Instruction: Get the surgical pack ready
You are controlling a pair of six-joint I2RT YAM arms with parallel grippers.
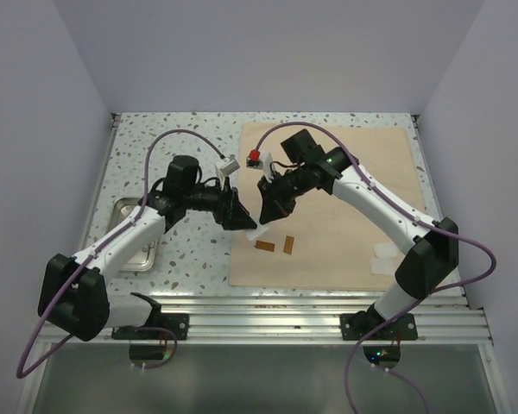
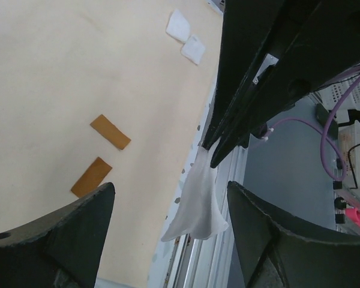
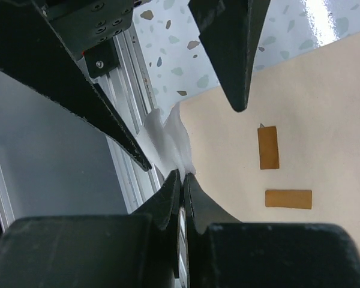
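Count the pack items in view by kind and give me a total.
Tan cloth: 1
Brown strips: 2
White gauze pads: 3, one of them pinched by the right gripper
Steel tray: 1
Total: 7
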